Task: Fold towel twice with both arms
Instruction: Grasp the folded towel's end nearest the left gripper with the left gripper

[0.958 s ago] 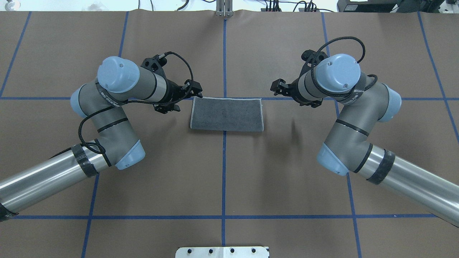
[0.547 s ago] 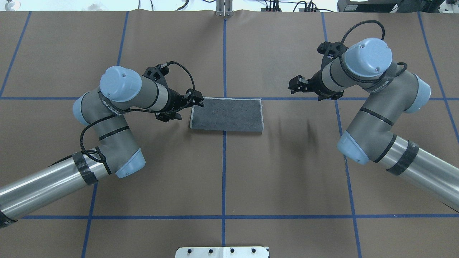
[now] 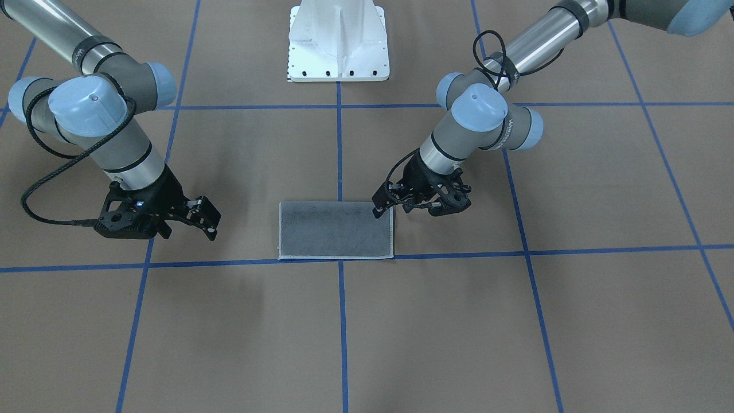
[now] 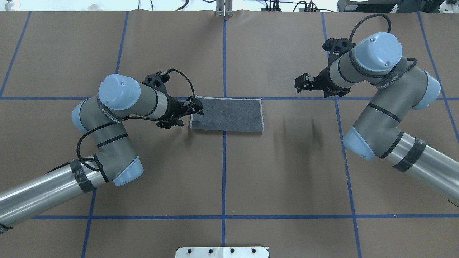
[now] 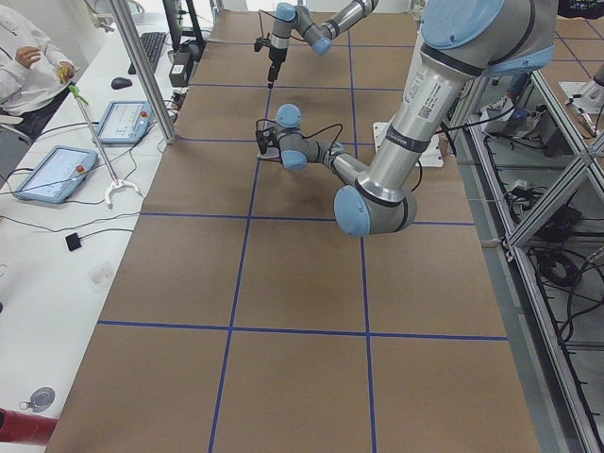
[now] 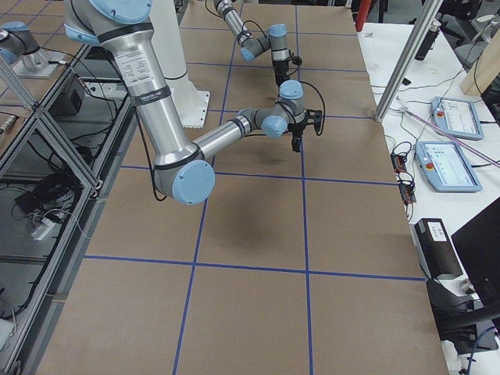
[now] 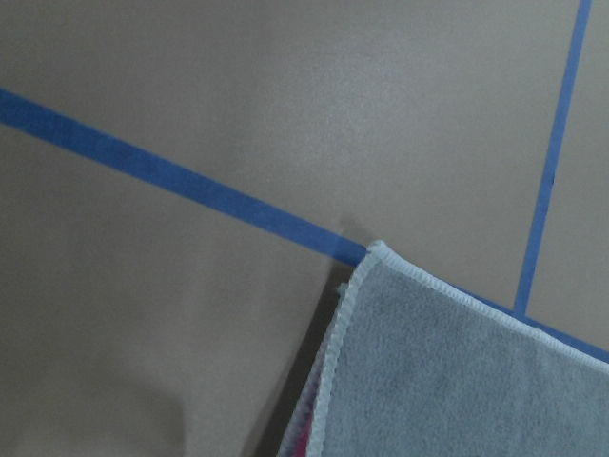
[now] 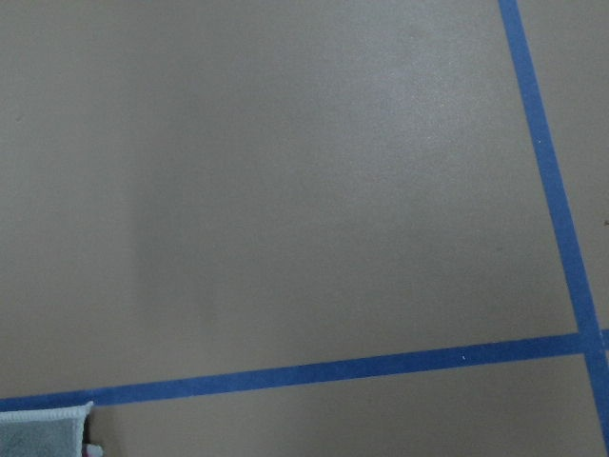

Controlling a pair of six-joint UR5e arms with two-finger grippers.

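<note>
Brown and blue-gridded was the bench (image 4: 229, 179); left pincer (image 4: 197, 106), released, had reached the towel (image 4: 227, 114); right pincer (image 4: 300, 82), released, had withdrawn.

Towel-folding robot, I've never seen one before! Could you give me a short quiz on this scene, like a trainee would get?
1. True or false: the towel lies with a grey face up.
2. The left gripper is: A) at one short end of the towel; B) far away from the towel; C) over the towel's middle.
3. Fill in: in the left wrist view, a sliver of ____ peeks out from under the towel's stitched edge.
Key: 1 true; 2 A; 3 pink.
</note>
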